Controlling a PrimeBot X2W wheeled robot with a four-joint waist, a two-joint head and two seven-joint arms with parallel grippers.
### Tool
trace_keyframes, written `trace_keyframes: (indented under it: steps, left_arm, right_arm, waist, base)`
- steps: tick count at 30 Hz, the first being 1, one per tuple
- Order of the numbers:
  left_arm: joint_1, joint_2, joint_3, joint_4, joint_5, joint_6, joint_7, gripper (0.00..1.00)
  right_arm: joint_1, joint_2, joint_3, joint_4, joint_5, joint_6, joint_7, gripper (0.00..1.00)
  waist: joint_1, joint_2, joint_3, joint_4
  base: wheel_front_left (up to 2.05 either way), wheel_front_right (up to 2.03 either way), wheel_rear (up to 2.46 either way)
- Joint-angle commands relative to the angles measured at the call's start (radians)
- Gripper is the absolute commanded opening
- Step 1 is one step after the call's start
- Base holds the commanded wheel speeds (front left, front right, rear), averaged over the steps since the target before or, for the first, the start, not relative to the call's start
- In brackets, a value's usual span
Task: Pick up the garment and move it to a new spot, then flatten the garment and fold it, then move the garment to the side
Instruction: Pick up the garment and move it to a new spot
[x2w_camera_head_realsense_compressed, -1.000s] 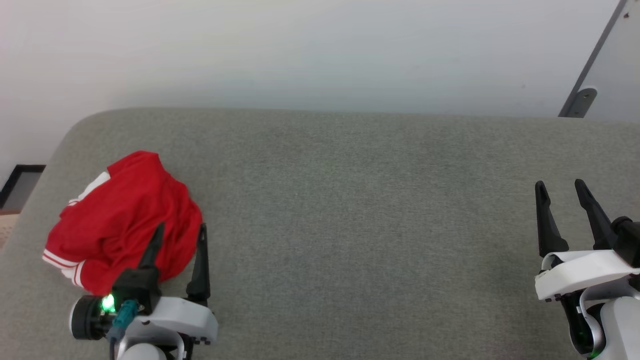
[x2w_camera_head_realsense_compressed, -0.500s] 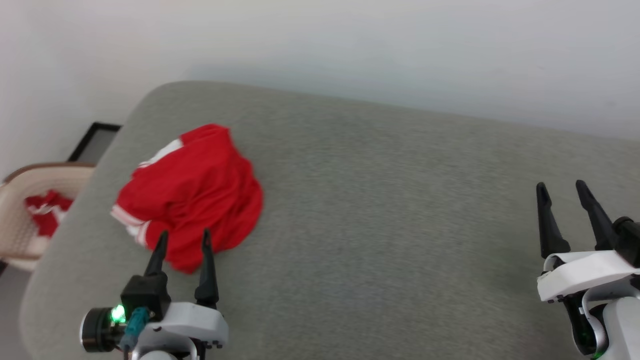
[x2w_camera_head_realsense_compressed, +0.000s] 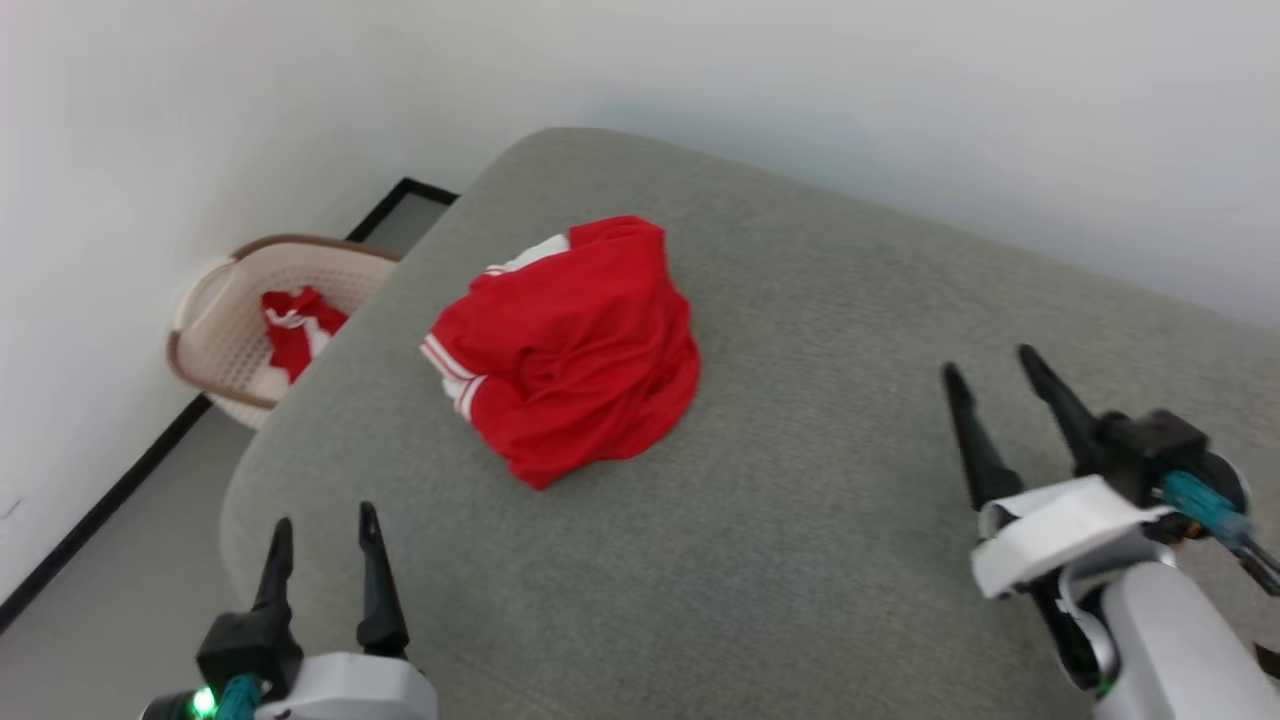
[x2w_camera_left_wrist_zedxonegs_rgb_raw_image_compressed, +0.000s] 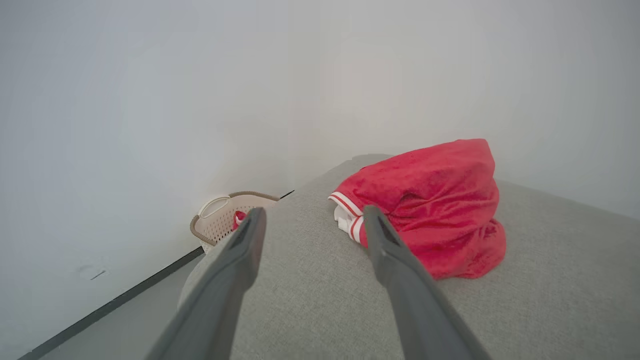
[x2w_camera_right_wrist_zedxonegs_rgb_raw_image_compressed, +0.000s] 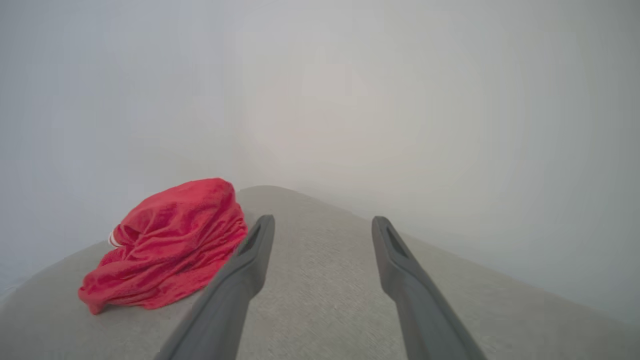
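The garment (x2w_camera_head_realsense_compressed: 575, 345) is a bright red shirt with white, red-striped trim, lying crumpled in a heap near the far left corner of the grey cushioned surface (x2w_camera_head_realsense_compressed: 820, 480). It also shows in the left wrist view as the garment (x2w_camera_left_wrist_zedxonegs_rgb_raw_image_compressed: 435, 200) and in the right wrist view as the garment (x2w_camera_right_wrist_zedxonegs_rgb_raw_image_compressed: 172, 245). My left gripper (x2w_camera_head_realsense_compressed: 320, 535) hangs open at the lower left, short of the heap and apart from it. My right gripper (x2w_camera_head_realsense_compressed: 985, 375) stands open at the right, well clear of the cloth. Both hold nothing.
A beige laundry basket (x2w_camera_head_realsense_compressed: 225, 335) with red cloth inside stands on the floor left of the surface, against the white wall (x2w_camera_head_realsense_compressed: 700, 70); the basket (x2w_camera_left_wrist_zedxonegs_rgb_raw_image_compressed: 220, 220) is also in the left wrist view. The surface's rounded left edge (x2w_camera_head_realsense_compressed: 300, 420) drops to the floor.
The head camera has swung left, so the whole picture shifted right and the basket came into sight. My left gripper, earlier at the heap's near edge, now sits back from it.
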Motion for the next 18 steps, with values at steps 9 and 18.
trace_keyframes:
  steps: [9,18]
  left_arm:
    - [0.071,-0.002,0.01,-0.098,-0.08,0.08,0.0,1.0]
    - [0.053,-0.002,-0.001,-0.099,-0.083,0.04,0.0,1.0]
  right_arm:
    - [-0.107,0.012,0.184,0.061,0.057,-0.001,-0.003,1.0]
    - [-0.112,0.002,0.219,0.065,0.098,-0.001,-0.003,1.0]
  waist:
    - [0.0,0.0,0.041,0.057]
    - [0.0,0.0,0.043,0.05]
  base:
    - [0.0,0.0,0.0]
    - [0.0,0.0,0.0]
